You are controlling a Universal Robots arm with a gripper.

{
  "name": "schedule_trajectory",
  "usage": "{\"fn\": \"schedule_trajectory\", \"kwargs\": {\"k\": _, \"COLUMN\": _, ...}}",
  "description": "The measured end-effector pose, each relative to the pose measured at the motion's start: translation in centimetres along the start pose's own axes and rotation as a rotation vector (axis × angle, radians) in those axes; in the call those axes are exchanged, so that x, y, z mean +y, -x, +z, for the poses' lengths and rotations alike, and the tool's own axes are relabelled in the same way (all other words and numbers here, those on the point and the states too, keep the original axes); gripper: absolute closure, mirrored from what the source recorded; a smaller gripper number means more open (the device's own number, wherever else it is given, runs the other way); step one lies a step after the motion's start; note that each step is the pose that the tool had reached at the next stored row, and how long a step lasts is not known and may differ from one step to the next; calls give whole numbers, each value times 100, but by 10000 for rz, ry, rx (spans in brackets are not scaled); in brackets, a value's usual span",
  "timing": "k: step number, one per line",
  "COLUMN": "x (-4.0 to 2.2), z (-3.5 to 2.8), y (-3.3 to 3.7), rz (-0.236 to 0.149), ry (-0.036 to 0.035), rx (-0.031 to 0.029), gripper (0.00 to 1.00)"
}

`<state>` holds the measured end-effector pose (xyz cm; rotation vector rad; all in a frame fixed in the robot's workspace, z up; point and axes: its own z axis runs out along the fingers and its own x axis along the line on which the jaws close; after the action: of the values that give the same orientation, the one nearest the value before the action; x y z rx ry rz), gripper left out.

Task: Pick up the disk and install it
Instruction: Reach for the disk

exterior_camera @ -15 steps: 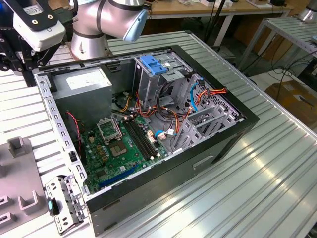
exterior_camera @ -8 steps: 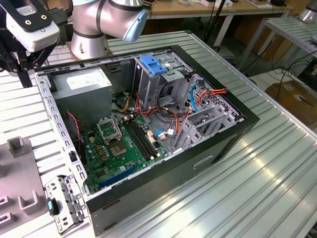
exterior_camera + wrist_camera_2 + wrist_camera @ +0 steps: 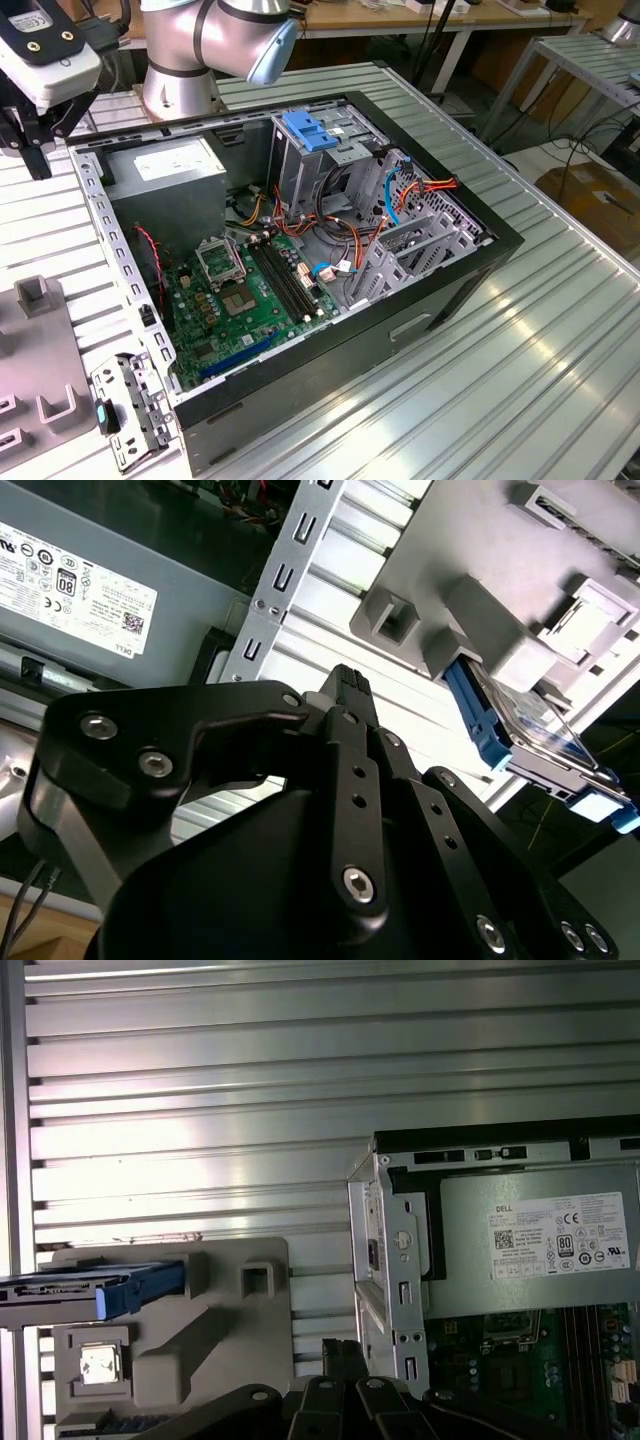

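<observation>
The gripper (image 3: 345,680) hangs over the ribbed aluminium worktop (image 3: 500,380), above the strip between the open computer case (image 3: 470,270) and the grey holding fixture (image 3: 230,1360). Its fingers look to be together, with nothing between them. The disk (image 3: 530,730) sits in that fixture, propped on edge between the grey posts, and its blue carrier rails show in both wrist views. It is near the fingertips but clearly apart from them. In the case, the grey drive cage (image 3: 315,170) with the blue latch on top appears unfilled.

So the step in hand is the pick, and it seems barely begun. To do it well, the fingers should be spread before they reach the fixture (closed tips would only knock the drive). The wrist needs turning so that the pads meet the two blue rails squarely, rather than the flat dark face. The grip should sit near the middle of the disk's length so it does not swing. The lift should follow the line of the fixture's slot, since its posts stand close on either side.
</observation>
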<state>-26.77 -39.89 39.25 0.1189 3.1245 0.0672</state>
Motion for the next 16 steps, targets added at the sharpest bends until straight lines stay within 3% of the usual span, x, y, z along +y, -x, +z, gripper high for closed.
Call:
{"fn": "schedule_trajectory", "kwargs": {"k": 5, "x": -5, "z": -1, "y": -63, "rz": 0, "ry": 1, "rx": -1, "gripper": 89}}
{"fn": "schedule_trajectory", "kwargs": {"k": 16, "x": -7, "z": -1, "y": -92, "rz": 0, "ry": 0, "rx": 0, "gripper": 89}}
